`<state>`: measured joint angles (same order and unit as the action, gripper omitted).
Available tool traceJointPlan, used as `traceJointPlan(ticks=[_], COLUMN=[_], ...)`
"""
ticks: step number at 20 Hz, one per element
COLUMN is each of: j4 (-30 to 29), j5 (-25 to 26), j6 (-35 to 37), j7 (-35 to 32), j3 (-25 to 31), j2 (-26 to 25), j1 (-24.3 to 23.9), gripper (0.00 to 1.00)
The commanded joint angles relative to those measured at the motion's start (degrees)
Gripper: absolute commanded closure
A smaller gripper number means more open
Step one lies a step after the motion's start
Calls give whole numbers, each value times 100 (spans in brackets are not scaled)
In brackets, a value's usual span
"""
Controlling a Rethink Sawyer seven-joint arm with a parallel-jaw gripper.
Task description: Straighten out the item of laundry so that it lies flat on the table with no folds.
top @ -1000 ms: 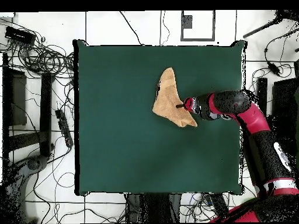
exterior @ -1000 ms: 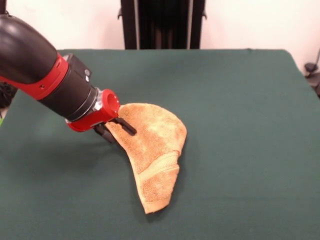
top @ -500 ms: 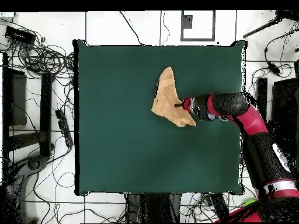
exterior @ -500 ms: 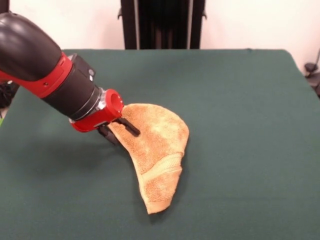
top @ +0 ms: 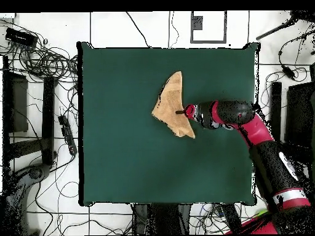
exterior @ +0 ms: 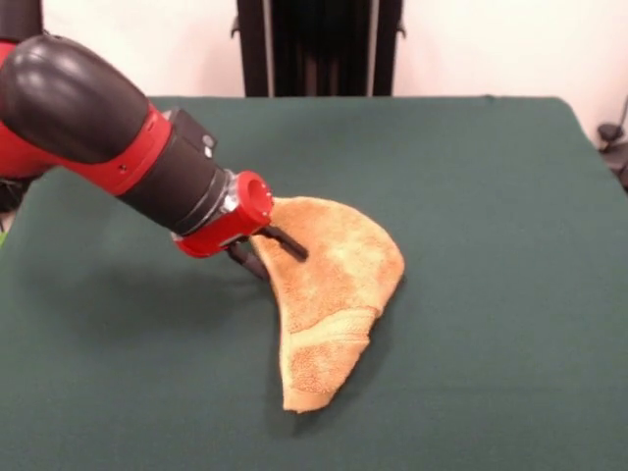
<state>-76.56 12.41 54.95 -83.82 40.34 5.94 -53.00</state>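
- In the front view I see one thing lying on the table (exterior: 491, 196): the folded towel (exterior: 329, 294), bunched near the frame's centre.
- The arm (exterior: 118, 137) slants in from the upper left and blocks that side; its gripper (exterior: 270, 253) sits at the towel's left edge, one finger on top of the cloth, one below.
- I read open green felt right of the towel, along the bottom, and across the top.

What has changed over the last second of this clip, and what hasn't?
The hand, clamped on the towel's edge, has dragged that edge rightward in the front view, and the towel's bulk has followed across the table. The towel stays folded over itself, not flat, and the grip is unchanged.
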Motion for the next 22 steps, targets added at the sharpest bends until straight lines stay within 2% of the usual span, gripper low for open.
traceJointPlan(ticks=[1,7,22], j4=[-893,-1030,-1118], j5=[-349,-567,-349], j6=[230,327,-70], j7=[387,370,467], j3=[358,360,417], j2=[-871,-918,-900], j1=[228,221,205], gripper=[0,0,0])
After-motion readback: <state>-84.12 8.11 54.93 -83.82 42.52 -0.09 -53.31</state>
